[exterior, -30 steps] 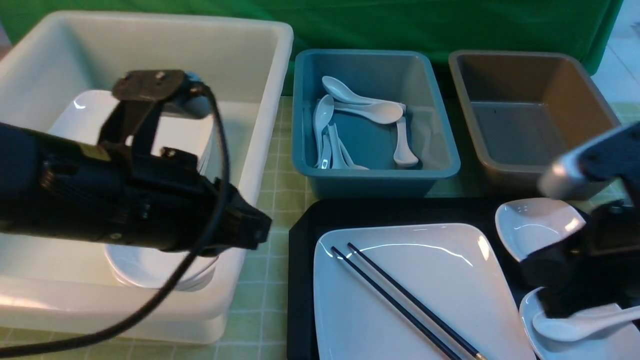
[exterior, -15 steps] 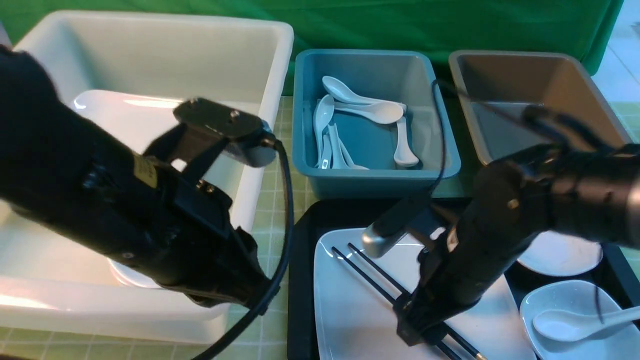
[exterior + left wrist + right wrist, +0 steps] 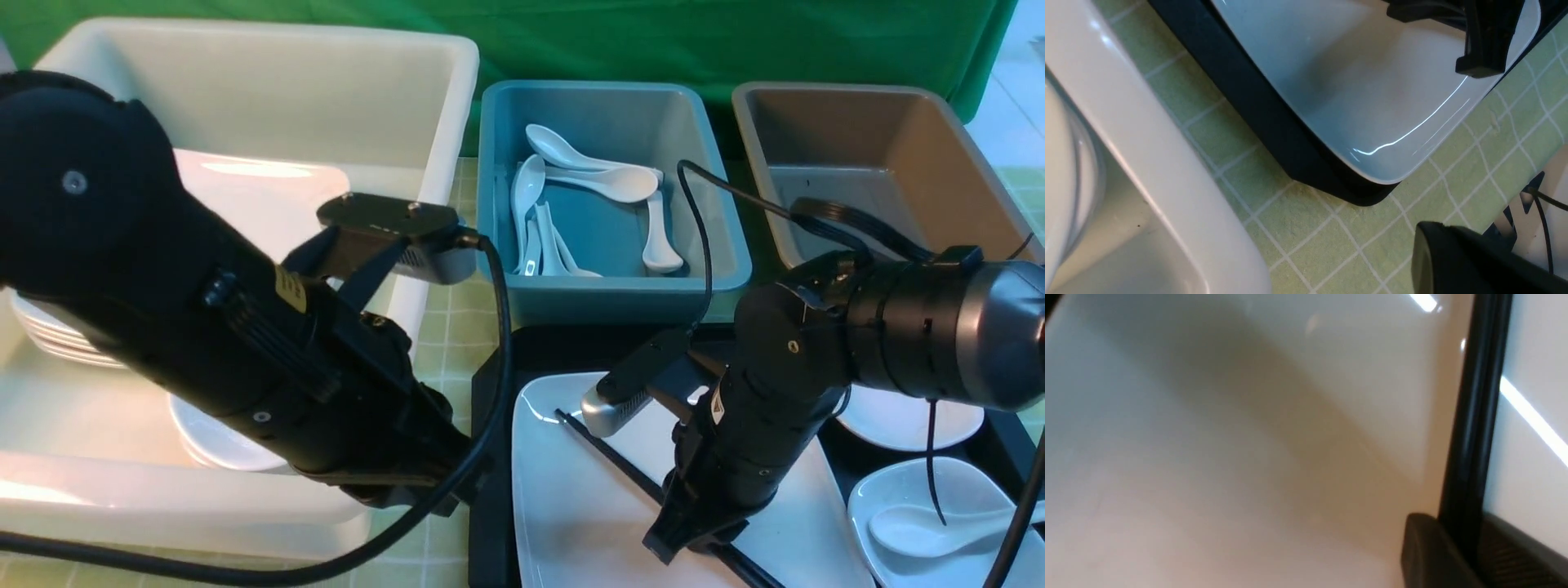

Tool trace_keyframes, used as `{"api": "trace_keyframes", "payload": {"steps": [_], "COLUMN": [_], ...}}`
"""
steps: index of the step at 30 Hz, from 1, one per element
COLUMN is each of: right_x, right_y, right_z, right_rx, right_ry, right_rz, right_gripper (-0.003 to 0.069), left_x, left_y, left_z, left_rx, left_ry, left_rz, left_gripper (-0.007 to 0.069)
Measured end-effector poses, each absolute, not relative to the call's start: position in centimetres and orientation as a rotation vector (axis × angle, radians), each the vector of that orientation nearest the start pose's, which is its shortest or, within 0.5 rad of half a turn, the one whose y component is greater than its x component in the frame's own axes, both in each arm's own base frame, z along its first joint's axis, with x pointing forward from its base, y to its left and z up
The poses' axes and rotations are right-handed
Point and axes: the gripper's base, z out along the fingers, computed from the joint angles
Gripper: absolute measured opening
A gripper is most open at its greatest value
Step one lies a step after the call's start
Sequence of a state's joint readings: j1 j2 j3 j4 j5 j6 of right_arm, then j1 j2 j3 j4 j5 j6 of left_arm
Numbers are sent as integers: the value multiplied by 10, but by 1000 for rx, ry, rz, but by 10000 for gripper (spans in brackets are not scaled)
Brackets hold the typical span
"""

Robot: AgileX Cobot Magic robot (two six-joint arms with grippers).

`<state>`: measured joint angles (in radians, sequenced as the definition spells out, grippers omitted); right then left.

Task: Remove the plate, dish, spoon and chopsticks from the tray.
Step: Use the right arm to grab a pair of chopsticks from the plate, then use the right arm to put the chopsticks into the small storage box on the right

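The large white plate (image 3: pixel 588 506) lies on the black tray (image 3: pixel 490 425) with the black chopsticks (image 3: pixel 608 457) slanting across it. My right gripper (image 3: pixel 694 543) is down on the plate, shut on the chopsticks (image 3: pixel 1470 416), which run between its two fingers (image 3: pixel 1425 547). On the tray's right side sit two small dishes, the far dish (image 3: pixel 906 420) bare and the near dish (image 3: pixel 922 490) with the white spoon (image 3: pixel 939 527) in it. My left gripper (image 3: pixel 445 494) hangs shut and holding nothing over the cloth beside the tray's left rim (image 3: pixel 1257 106), near the plate's corner (image 3: pixel 1372 163).
A big white tub (image 3: pixel 441 122) with stacked plates stands at the left, close behind my left arm. A blue bin (image 3: pixel 612 286) with several spoons and a brown bin (image 3: pixel 898 122) stand behind the tray. A green checked cloth (image 3: pixel 1331 237) covers the table.
My right arm swung from the small dishes to the plate, opened, then closed on the chopsticks. My left arm came down and right toward the tray's left edge.
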<state>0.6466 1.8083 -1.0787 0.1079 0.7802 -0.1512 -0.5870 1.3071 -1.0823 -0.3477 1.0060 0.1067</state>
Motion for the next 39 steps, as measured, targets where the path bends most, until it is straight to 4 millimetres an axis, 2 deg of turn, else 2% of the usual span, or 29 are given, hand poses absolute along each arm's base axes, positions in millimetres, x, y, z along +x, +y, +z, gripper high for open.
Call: {"api": "trace_keyframes", "payload": {"steps": [5, 6, 9, 11, 12, 13, 14, 18, 21, 22, 23, 26, 27, 30, 35, 39], "right_x": [254, 251, 249, 250, 250, 253, 256, 288, 332, 336, 354, 397, 416, 449, 489, 504], "right_y": [201, 200, 198, 195, 195, 189, 186, 160, 130, 129, 116, 90, 81, 61, 34, 27], "right_z": [179, 194, 222, 254, 254, 273, 283, 315, 336, 340, 345, 346, 340, 321, 287, 273], "right_rx": [-1074, -1066, -1050, -1016, -1014, -972, -941, -764, -617, -607, -558, -456, -423, -359, -226, -188], "right_ry": [2834, 2810, 2745, 2654, 2655, 2601, 2578, 2495, 2375, 2359, 2322, 2290, 2294, 2316, 2359, 2348], "right_rz": [180, 193, 220, 250, 250, 265, 271, 258, 198, 195, 165, 115, 98, 71, 62, 58], "right_gripper": [103, 103, 103, 103, 103, 103, 103, 103, 103, 103, 103, 103, 103, 103, 103, 103], "left_x": [199, 202, 208, 215, 216, 221, 225, 246, 262, 263, 266, 268, 269, 269, 271, 275], "left_y": [-164, -165, -167, -170, -171, -174, -176, -190, -204, -204, -209, -213, -213, -214, -219, -230], "left_z": [316, 318, 321, 327, 328, 333, 335, 350, 355, 358, 358, 356, 354, 353, 354, 361], "left_rx": [747, 729, 691, 660, 658, 647, 647, 673, 702, 705, 718, 738, 745, 752, 788, 794], "left_ry": [2602, 2570, 2502, 2432, 2426, 2395, 2382, 2322, 2345, 2341, 2365, 2397, 2407, 2413, 2342, 2187], "left_rz": [-603, -607, -619, -623, -623, -626, -626, -625, -649, -651, -669, -678, -674, -665, -643, -622], "left_gripper": [-3, -3, -3, -3, -3, -3, -3, -3, -3, -3, -3, -3, -3, -3, -3, -3]}}
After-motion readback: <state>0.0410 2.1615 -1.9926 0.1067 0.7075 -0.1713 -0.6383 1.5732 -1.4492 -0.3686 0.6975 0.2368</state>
